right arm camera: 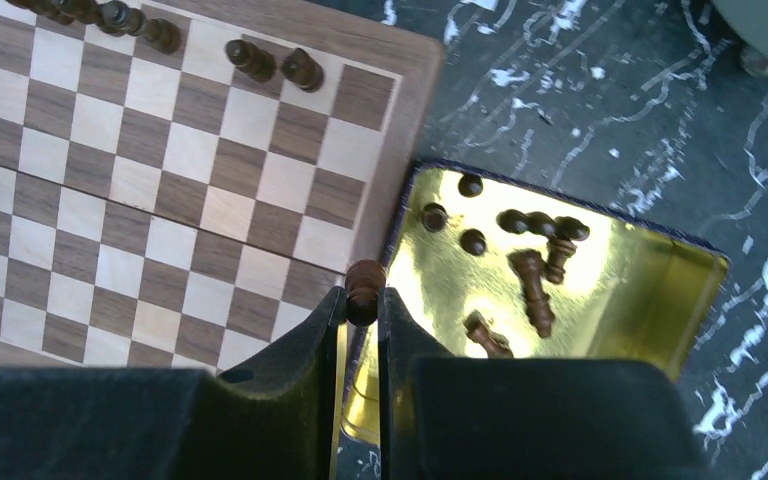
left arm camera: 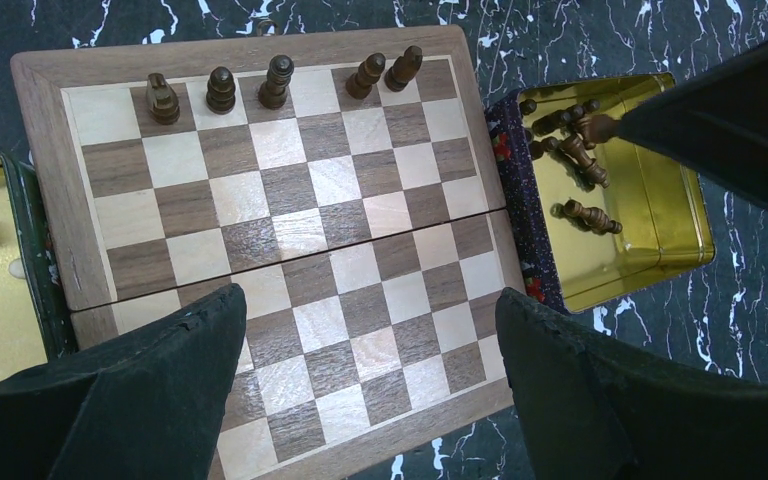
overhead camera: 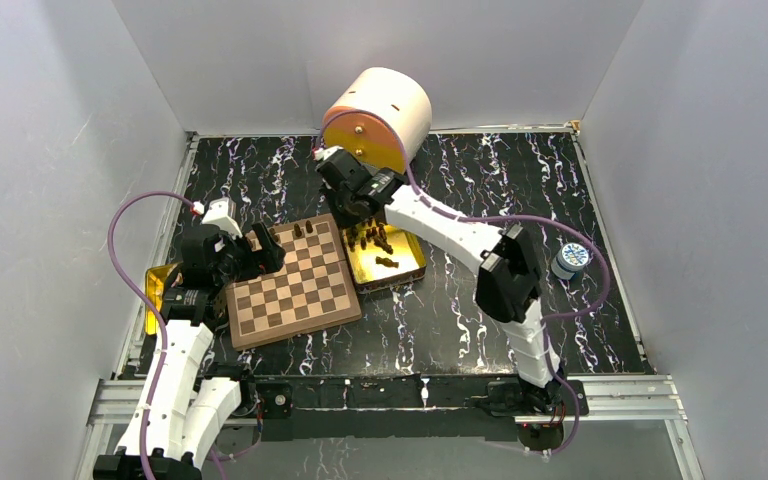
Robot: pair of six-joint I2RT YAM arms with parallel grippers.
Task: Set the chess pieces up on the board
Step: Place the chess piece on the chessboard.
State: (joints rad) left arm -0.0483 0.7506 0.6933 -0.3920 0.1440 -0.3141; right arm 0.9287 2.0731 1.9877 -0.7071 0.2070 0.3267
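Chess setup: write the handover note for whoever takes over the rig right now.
Left gripper: jaws open, empty, above the board.
Right gripper: jaws shut on one chess piece, at the board-side edge of the gold tin.
Done: five pieces stand on the board's far row.
Left: place the held piece, then the loose pieces in the tin.

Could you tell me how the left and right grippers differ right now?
The left gripper is wide open and empty; the right gripper is shut on a dark chess piece. The left hangs over the board; the right is at the edge of the gold tin. Both are black.
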